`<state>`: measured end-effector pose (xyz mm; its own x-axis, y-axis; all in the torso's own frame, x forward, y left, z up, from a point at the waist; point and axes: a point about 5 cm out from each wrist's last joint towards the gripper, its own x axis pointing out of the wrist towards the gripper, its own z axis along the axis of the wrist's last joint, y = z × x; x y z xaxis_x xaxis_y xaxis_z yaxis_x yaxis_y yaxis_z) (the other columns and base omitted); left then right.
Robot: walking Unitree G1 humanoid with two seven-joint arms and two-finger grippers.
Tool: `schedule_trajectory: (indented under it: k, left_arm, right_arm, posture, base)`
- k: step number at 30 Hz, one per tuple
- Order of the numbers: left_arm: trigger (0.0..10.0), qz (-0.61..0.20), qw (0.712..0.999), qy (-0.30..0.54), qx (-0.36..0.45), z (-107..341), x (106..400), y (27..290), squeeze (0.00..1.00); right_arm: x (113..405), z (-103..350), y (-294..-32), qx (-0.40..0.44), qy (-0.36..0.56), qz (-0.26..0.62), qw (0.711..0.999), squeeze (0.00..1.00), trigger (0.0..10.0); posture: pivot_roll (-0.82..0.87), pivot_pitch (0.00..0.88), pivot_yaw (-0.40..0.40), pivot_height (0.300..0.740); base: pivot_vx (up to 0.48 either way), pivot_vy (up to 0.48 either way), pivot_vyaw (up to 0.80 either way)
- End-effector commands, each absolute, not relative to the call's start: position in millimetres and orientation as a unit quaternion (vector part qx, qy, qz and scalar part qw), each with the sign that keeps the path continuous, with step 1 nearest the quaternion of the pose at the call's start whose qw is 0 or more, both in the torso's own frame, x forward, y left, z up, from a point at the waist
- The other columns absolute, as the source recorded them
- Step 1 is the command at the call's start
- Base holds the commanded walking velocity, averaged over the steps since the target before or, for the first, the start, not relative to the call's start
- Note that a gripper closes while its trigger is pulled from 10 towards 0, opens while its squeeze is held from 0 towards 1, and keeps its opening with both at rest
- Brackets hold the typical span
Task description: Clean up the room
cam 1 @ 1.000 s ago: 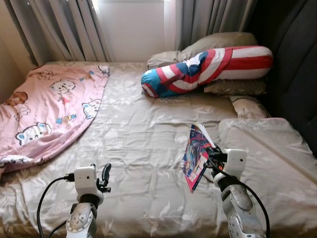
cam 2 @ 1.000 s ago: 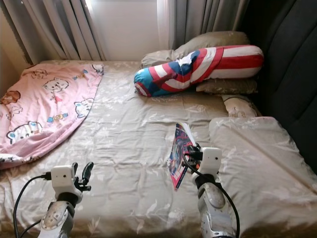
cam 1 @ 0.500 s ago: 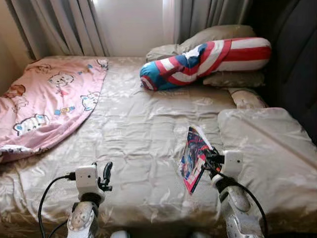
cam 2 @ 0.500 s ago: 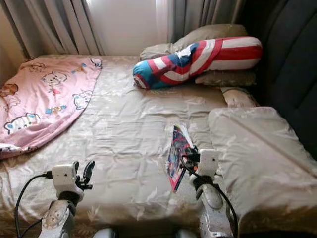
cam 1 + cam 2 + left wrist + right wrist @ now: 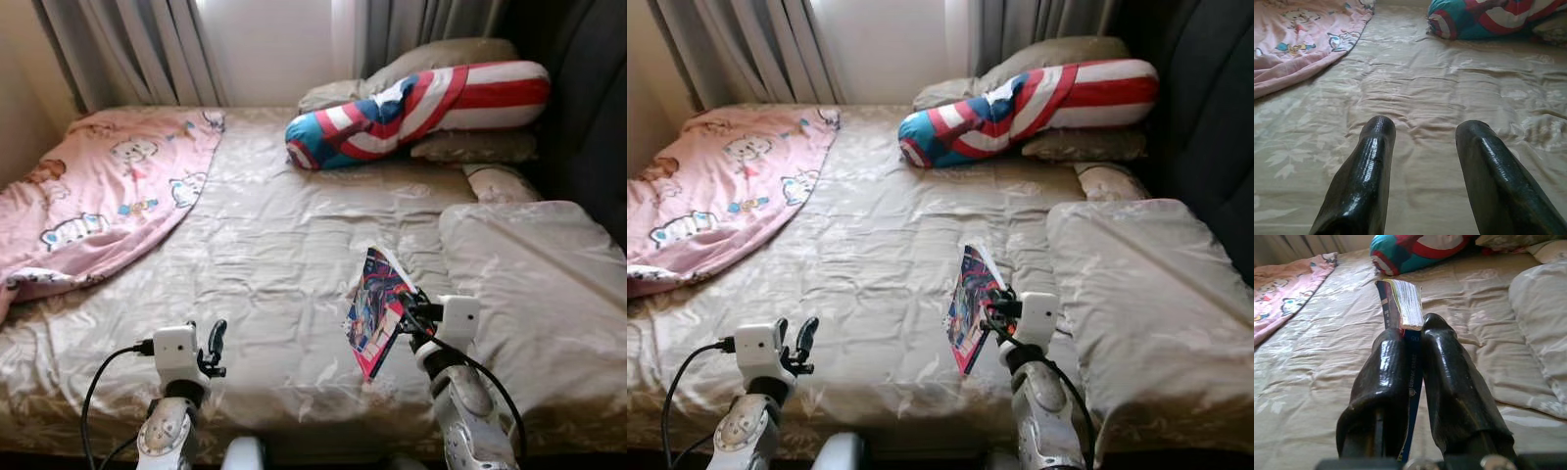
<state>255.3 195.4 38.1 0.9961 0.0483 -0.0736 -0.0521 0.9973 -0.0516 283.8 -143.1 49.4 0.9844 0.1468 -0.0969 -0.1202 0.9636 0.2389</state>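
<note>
A thin, glossy paperback book (image 5: 376, 312) with a busy red, blue and pink illustrated cover is held off the bed, clamped near the upper end of its spine between the two black fingers of the right gripper (image 5: 1414, 340). It stands nearly upright on edge, tilted a little, cover facing the robot's left, its white page block (image 5: 1408, 303) showing along the top. It hangs above the beige sheet near the bed's front edge, right of the middle

I see the bed (image 5: 284, 245) ahead, a blanket (image 5: 98, 196) at ten o'clock, a bolster (image 5: 411, 108) at one o'clock before stacked pillows (image 5: 460, 59), a pillow (image 5: 539, 284) at three o'clock, and a book (image 5: 374, 311) held upright just left of it.
</note>
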Motion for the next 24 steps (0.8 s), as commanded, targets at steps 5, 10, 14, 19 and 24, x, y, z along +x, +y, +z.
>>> schedule_trajectory:
  k: [5, 10, 14, 19, 24]
  left_arm:
    - [10.0, 0.019, 0.999, 0.032, -0.022, 43, 260, 196, 0.00]
    - [10.0, 0.017, 0.999, 0.027, -0.019, 46, 259, 196, 0.00]
    - [10.0, 0.013, 1.000, 0.025, -0.012, 49, 256, 199, 0.00]
    - [10.0, 0.009, 1.000, 0.026, 0.006, 53, 244, 208, 0.00]
    - [10.0, 0.001, 0.999, 0.034, 0.032, 60, 222, 217, 0.00]
  right_arm:
    - [294, 60, -143, 0.159, 0.031, 0.065, 0.985, 0.00, 10.0]
    - [304, 53, -154, 0.237, 0.044, 0.019, 0.970, 0.00, 10.0]
    - [314, 50, -162, 0.294, 0.053, -0.014, 0.954, 0.00, 10.0]
    - [327, 50, -163, 0.335, 0.070, -0.029, 0.939, 0.00, 10.0]
    - [339, 57, -164, 0.395, 0.066, -0.025, 0.916, 0.00, 10.0]
  posture:
    - [-0.02, 0.029, -0.004, 0.653]
    - [0.01, 0.047, 0.008, 0.653]
    - [0.03, 0.062, 0.022, 0.653]
    - [0.10, 0.108, 0.060, 0.653]
    - [0.17, 0.142, 0.092, 0.653]
  base:
    - [0.000, 0.000, 0.00]
    - [0.000, 0.000, 0.00]
    - [0.000, 0.000, 0.00]
    - [0.000, 0.000, 0.00]
    - [0.000, 0.000, 0.00]
